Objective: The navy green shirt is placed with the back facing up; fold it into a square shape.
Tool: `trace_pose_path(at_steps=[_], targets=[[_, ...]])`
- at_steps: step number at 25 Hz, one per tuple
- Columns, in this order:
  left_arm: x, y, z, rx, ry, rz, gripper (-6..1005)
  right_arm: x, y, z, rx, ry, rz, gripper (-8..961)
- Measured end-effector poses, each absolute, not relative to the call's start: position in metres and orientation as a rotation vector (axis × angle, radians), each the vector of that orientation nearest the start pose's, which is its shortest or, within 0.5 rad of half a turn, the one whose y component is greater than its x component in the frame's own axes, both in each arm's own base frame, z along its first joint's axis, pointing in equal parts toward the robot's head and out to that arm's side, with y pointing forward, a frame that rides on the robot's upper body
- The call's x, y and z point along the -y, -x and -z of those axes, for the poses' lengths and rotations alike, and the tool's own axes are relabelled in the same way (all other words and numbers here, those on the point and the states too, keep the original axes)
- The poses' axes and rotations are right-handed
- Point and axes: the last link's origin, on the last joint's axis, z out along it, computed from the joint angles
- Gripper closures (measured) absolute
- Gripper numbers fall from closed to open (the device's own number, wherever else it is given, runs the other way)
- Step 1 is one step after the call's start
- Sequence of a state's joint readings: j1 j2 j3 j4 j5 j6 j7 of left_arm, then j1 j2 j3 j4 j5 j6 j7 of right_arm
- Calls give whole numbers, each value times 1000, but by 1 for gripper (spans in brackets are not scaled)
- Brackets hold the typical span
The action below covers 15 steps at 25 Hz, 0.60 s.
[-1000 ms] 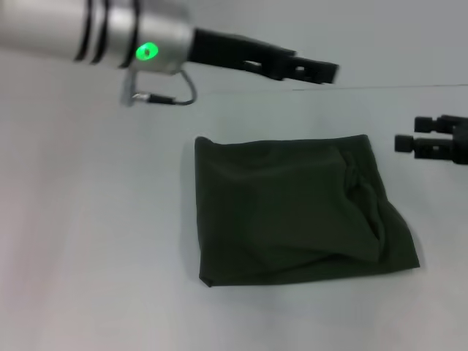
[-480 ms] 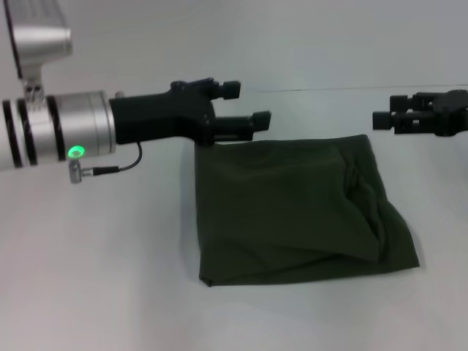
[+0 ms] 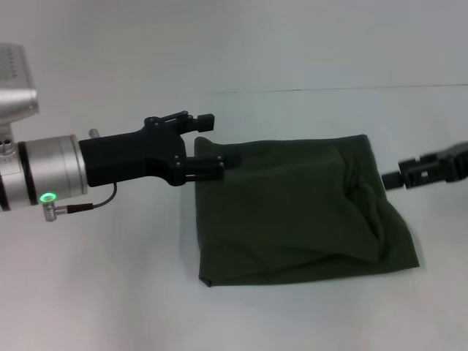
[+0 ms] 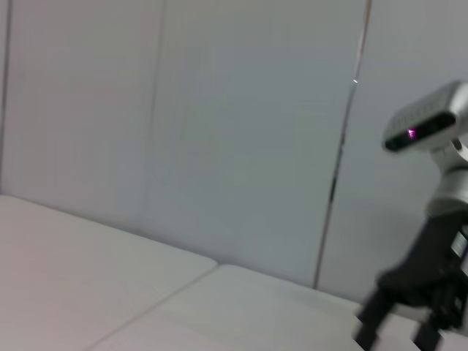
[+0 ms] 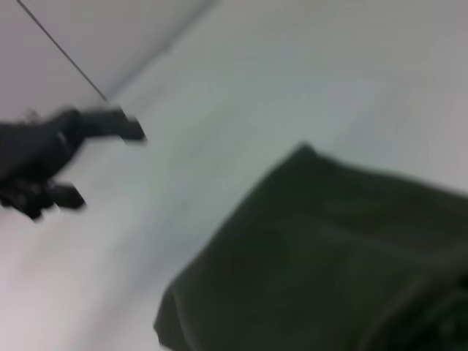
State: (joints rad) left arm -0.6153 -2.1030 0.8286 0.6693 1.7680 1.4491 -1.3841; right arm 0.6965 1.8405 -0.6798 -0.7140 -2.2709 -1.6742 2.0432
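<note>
Navy green shirt (image 3: 292,212), already folded roughly square, lies mid-tabletop (image 3: 110,292); left gripper (image 3: 212,142), fingers apart, straddles its far-left corner, presumably to grasp it, while right gripper (image 3: 391,179), finger state indiscernible, hovers beside its right edge.

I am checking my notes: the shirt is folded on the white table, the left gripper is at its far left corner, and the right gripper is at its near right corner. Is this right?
Not quite. The head view shows the right gripper beside the far right part of the navy green shirt, not at its near right corner. The rest holds: the shirt lies folded on the white table, and the left gripper is at its far left corner.
</note>
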Motion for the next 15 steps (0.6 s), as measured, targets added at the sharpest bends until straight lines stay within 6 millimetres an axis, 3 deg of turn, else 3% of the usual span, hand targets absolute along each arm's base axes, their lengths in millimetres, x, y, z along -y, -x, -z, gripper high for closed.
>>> trace_pose_path(at_steps=[8,15], targets=[[-366,206,5,444,2634,897,106,-368,-270,-98,-1454,2611,-104,86],[-365,206,8,404,2627,896,107,-355,-277,-91,-1671,2568,-74,86]])
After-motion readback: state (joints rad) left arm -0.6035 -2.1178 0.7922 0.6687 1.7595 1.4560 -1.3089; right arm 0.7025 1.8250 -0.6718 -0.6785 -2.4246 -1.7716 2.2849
